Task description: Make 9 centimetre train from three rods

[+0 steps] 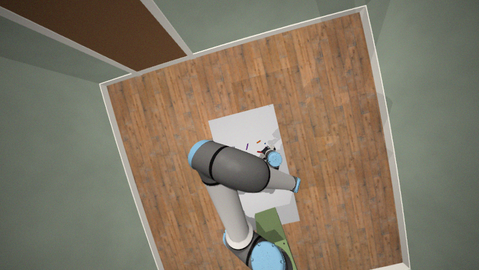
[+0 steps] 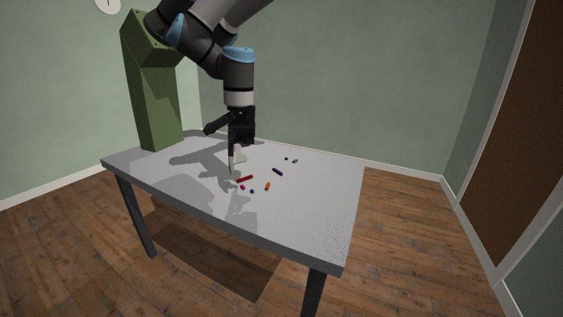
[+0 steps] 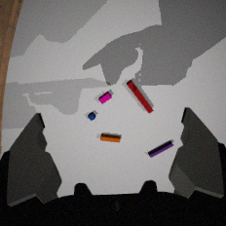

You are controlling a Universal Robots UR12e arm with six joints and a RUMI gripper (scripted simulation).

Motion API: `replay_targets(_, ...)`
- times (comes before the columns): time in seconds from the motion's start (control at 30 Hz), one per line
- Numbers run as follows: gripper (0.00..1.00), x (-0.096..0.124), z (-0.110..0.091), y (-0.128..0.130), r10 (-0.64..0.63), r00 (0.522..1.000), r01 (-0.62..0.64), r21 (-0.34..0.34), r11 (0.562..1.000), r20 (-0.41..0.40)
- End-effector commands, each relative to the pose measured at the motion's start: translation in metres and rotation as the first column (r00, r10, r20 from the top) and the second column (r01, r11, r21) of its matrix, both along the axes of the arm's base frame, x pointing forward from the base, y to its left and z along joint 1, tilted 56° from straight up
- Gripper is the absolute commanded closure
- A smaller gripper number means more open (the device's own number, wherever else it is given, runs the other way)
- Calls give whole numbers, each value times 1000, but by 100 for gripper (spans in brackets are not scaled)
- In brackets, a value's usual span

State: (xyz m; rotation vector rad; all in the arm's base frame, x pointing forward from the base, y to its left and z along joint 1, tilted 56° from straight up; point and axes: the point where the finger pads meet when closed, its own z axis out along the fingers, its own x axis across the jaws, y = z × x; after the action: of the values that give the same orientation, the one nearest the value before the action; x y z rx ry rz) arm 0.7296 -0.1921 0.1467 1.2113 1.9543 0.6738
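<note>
My gripper (image 2: 239, 166) (image 3: 112, 111) is open and empty, above the table, pointing down. A red rod (image 1: 259, 152) (image 2: 244, 178) (image 3: 140, 96) lies close to a magenta rod (image 2: 242, 187) (image 3: 105, 97). A blue rod (image 1: 265, 143) (image 2: 252, 191) (image 3: 92, 116) lies near the magenta one. An orange rod (image 1: 258, 141) (image 2: 266, 186) (image 3: 111, 138) and a purple rod (image 1: 247, 146) (image 2: 277, 171) (image 3: 161, 149) lie apart, at different angles. A grey rod (image 2: 294, 160) and a second blue rod (image 2: 286, 158) lie farther off, outside the wrist view. No rods lie end to end.
The light grey table (image 1: 241, 127) (image 2: 307, 212) carries all the rods. The green pedestal (image 1: 266, 217) (image 2: 161, 106) stands at one end of the table. The arm covers part of the table in the top view, and its shadow falls beside the red rod.
</note>
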Motion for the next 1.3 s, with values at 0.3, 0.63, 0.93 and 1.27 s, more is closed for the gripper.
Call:
replay_targets(0.3,0,4,-8,12,121,992,-113,-183,977,33)
replay_targets(0.63,0,5,-9,13,143,989,-132,-220,967,36)
replay_targets(0.93,0,5,-7,13,143,989,-131,-222,966,37)
replay_targets(1.27,0,5,-7,13,143,989,-131,-222,966,37)
